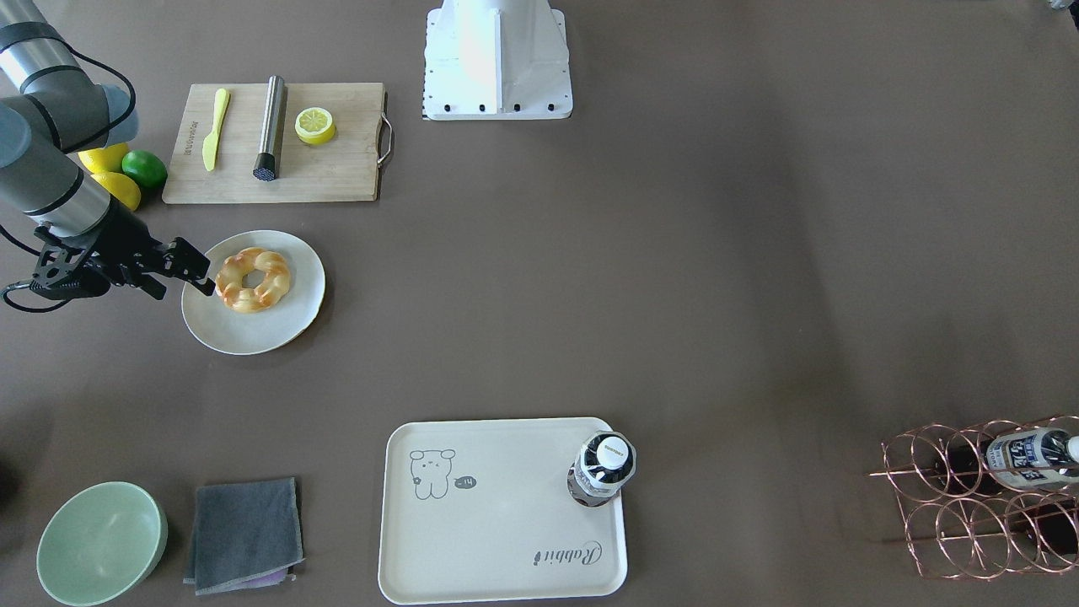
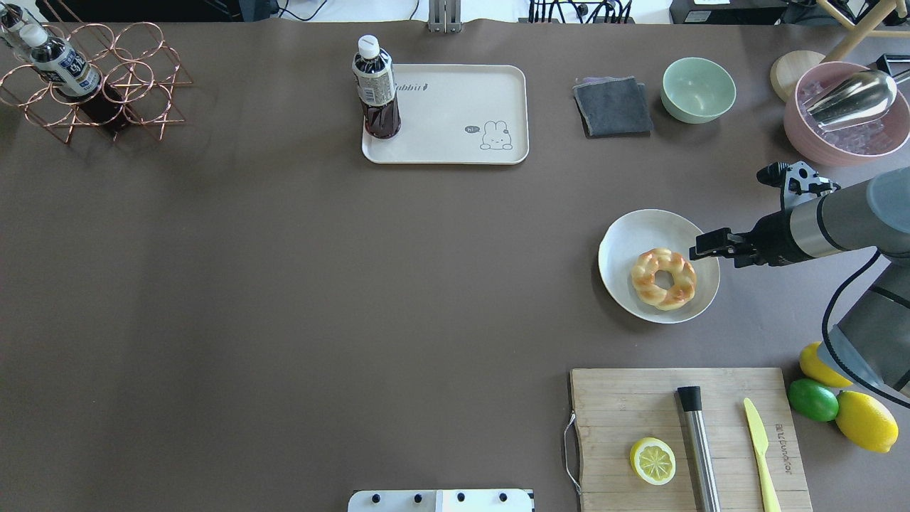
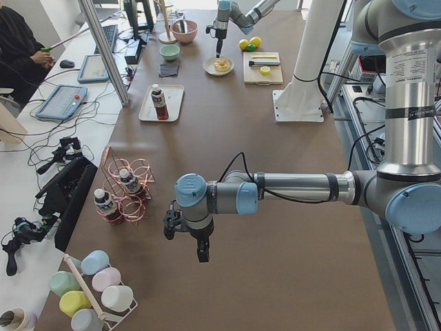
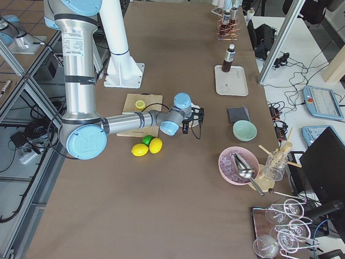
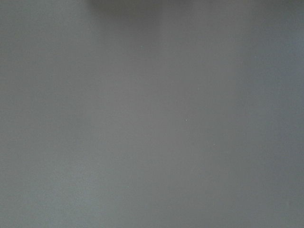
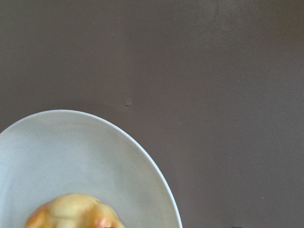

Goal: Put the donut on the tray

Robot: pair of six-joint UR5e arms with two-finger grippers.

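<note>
The donut, a braided golden ring with orange-brown patches, lies flat on a round off-white plate, a little off the plate's centre. It is not on the tray.

The right hand hangs over the plate's rim just beside the donut, its fingers pointing down. It is above the pastry and not touching it. The exterior right view shows the two fingers spread apart with nothing between them. The right wrist camera looks down on the plate's edge, with the donut's top at the bottom of its picture.

The tray, cream with a grey bear drawing and "Rabbit" script, lies well apart from the plate, toward the operators' side of the tabletop. A dark bottle stands upright on one corner of the tray.

Near the plate is a wooden cutting board carrying a lemon half, a metal cylinder and a yellow knife.

The left hand hangs over bare tabletop far from the donut. Whether its fingers are spread or closed cannot be told.
</note>
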